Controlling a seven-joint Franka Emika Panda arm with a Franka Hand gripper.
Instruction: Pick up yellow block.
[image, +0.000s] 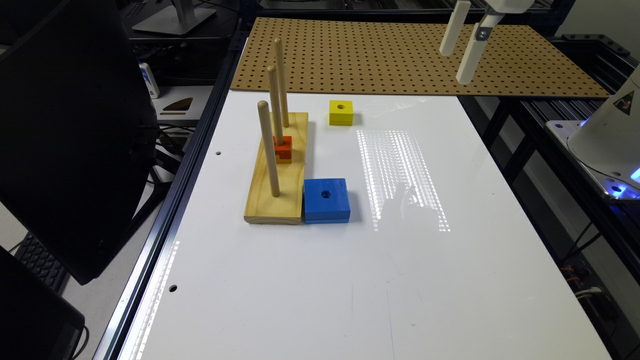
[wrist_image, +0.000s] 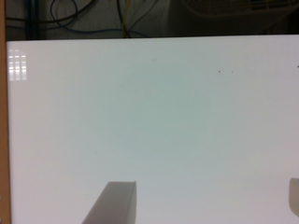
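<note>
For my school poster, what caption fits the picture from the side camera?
Open gripper hangs high above the pegboard, far from the yellow block on the white table.

This looks like a robotics lab. A white counter (image: 350, 280) sits on a dark aluminium-extrusion frame (image: 200, 145), with a brown pegboard (image: 400, 55) laid flat at its far end. At the exterior view's left stand dark monitors (image: 70, 135), a keyboard (image: 40, 262) and loose cables on a neighbouring desk. At the exterior view's right, a white robot base (image: 607, 135) glows with blue lights. The wrist view shows tangled cables (wrist_image: 93, 18) past the counter's edge. A wooden peg stand (image: 277, 175) with coloured blocks suggests a test setup.
</note>
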